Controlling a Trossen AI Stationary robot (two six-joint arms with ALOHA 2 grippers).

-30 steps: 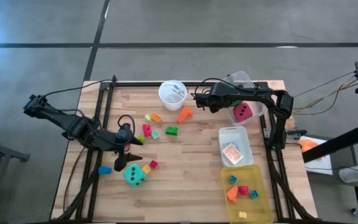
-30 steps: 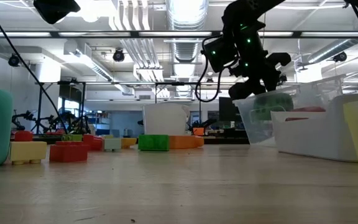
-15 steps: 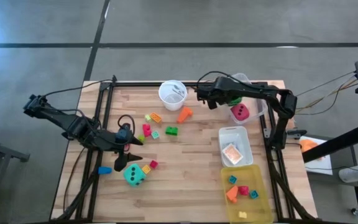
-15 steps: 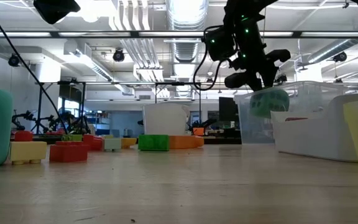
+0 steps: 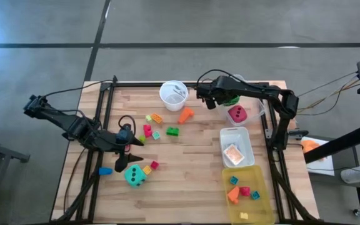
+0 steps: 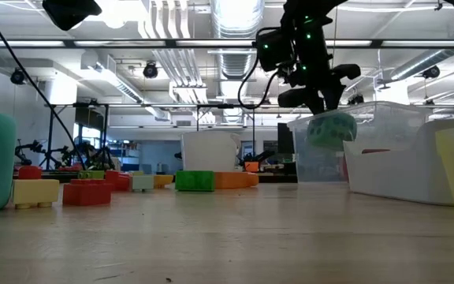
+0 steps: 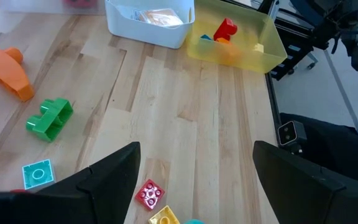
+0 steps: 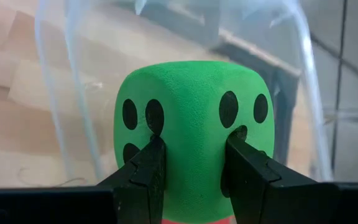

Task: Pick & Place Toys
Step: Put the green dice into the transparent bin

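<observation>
The left gripper [image 5: 132,150] hangs with fingers spread at the table's 8 o'clock, near the teal die [image 5: 135,175]. Loose blocks [image 5: 172,131] lie centrally. At 1 o'clock the right gripper [image 8: 191,163] pinches the green die [image 8: 194,118] above the clear bin [image 5: 259,106], beside the pink die [image 5: 238,114].

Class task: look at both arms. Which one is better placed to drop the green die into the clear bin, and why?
The right. Its claw is already shut on the green die, held over the clear bin with the red-pink die. The left claw hangs open across the table by the teal die.
</observation>
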